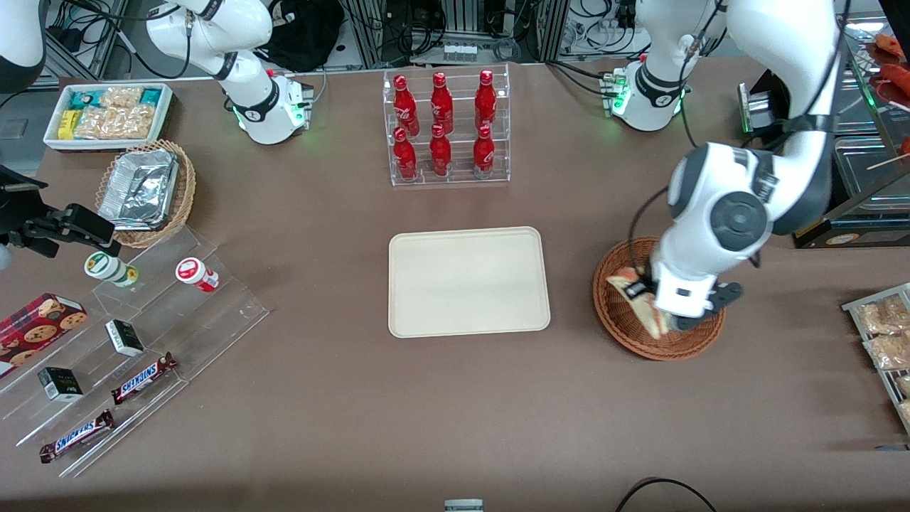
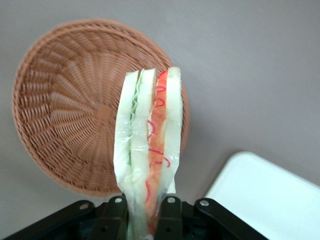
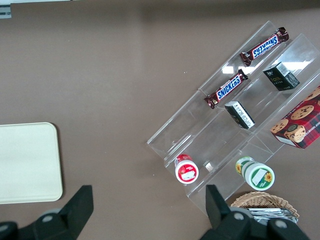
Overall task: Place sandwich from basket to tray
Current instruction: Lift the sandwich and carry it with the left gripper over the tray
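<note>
Jaws of the gripper (image 2: 145, 212) pinch the sandwich (image 2: 147, 150) over the basket (image 2: 60, 110); thin grip, could slip before the tray (image 1: 469, 281).

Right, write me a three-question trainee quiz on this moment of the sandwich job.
1. True or false: the sandwich lies flat on the basket floor.
2. What is the tool doing? A) shut on the sandwich over the basket B) open above the tray C) resting on the table
3. Fill in: the tray holds ___ items.

Key: 1. False; it is clamped in the tool, clear of the basket's weave. 2. A. 3. No items; its surface is bare.
</note>
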Available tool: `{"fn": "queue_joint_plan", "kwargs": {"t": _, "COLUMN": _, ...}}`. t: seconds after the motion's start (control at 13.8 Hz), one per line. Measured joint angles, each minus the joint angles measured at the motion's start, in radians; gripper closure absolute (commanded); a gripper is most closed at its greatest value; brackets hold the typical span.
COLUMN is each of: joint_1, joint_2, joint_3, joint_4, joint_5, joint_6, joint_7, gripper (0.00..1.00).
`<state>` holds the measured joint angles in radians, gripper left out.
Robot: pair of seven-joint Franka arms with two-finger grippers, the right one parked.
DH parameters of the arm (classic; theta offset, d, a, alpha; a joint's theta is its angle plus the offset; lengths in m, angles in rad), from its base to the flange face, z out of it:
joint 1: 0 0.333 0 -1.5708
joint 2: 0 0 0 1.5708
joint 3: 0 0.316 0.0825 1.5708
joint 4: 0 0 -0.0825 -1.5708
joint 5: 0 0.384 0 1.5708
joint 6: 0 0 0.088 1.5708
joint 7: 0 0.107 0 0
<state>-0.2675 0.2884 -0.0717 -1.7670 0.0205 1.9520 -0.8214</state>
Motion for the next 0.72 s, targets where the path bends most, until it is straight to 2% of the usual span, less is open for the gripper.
{"fn": "queue_joint_plan", "kwargs": {"t": 0.43, "joint_1": -0.213, "joint_2": 0.042, "joint_3": -0.005, "joint_4": 0.01, "joint_5": 0.0, "joint_6": 0.001, "joint_7": -0.05, "gripper": 0.87}}
{"fn": "queue_joint_plan", "kwargs": {"t": 0.72, "joint_1": -0.341, "joint_2": 0.167, "joint_3": -0.006, "joint_4": 0.106, "joint_5": 0.0, "joint_6": 0.043, "joint_7": -0.092, "gripper": 0.85}}
